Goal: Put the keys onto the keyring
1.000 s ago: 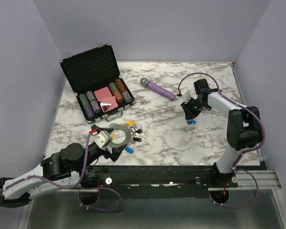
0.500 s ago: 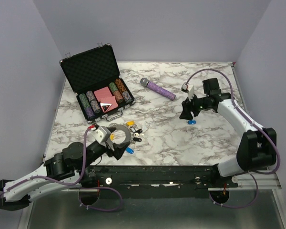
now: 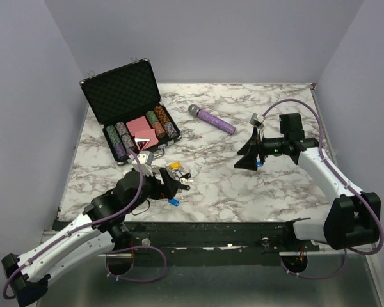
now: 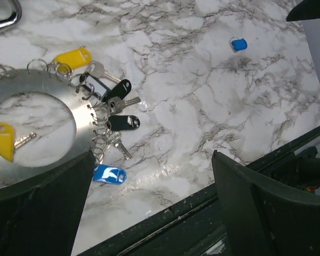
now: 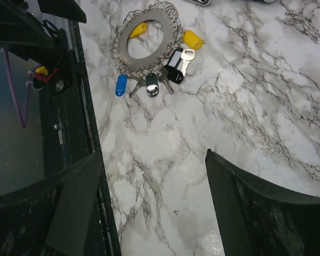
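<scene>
The keyring [image 4: 58, 88], a flat silvery ring with a toothed edge, lies on the marbled surface [image 4: 202, 106] at near left, beneath the left hand [image 4: 152, 154], whose fingers stand wide apart. The keys [image 4: 122, 122], with glossy plastic caps, fan along its right edge. One blue-capped key [image 4: 238, 44] lies well apart to the right. The right hand [image 5: 153, 153] is likewise spread.
</scene>
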Robot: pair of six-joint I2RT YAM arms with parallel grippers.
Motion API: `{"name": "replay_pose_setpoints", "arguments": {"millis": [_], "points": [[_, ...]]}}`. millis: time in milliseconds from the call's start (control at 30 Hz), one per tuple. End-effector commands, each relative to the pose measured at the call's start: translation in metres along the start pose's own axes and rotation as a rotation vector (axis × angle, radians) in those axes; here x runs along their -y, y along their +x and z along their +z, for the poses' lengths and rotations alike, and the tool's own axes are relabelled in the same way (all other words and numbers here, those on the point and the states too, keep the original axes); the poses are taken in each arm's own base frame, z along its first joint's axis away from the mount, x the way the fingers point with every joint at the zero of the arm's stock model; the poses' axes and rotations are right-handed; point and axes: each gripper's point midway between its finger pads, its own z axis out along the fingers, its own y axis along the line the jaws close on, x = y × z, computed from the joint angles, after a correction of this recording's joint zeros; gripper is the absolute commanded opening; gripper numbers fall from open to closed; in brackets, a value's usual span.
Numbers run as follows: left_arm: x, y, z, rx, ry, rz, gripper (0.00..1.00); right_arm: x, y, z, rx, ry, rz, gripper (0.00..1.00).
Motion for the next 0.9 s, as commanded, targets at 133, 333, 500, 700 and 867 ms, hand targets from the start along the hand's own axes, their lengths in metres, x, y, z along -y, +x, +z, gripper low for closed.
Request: {"name": "replay_pose_setpoints", "arguments": {"millis": [133, 333, 500, 700, 867], "points": [[-0.049, 0.049, 0.006, -0.139, -0.267, -0.258, 0.98, -0.003, -0.012, -0.005, 0.064, 0.029, -0.018, 0.86], [-0.068, 0.068, 0.015, -0.164, -0.345, -0.280, 0.89, -0.002, -0.012, -0.004, 0.069, 0.034, -0.016, 0.86], [-0.087, 0.078, 0.015, -0.166, -0.443, -0.323, 0.80, -0.001, -0.011, -0.003, 0.072, 0.035, -0.010, 0.86], [-0.107, 0.077, 0.006, -0.153, -0.589, -0.344, 0.65, 0.000, -0.009, -0.002, 0.070, 0.035, 0.000, 0.86], [-0.116, 0.078, 0.000, -0.150, -0.631, -0.314, 0.59, 0.002, -0.006, -0.001, 0.067, 0.035, 0.005, 0.86]]}}
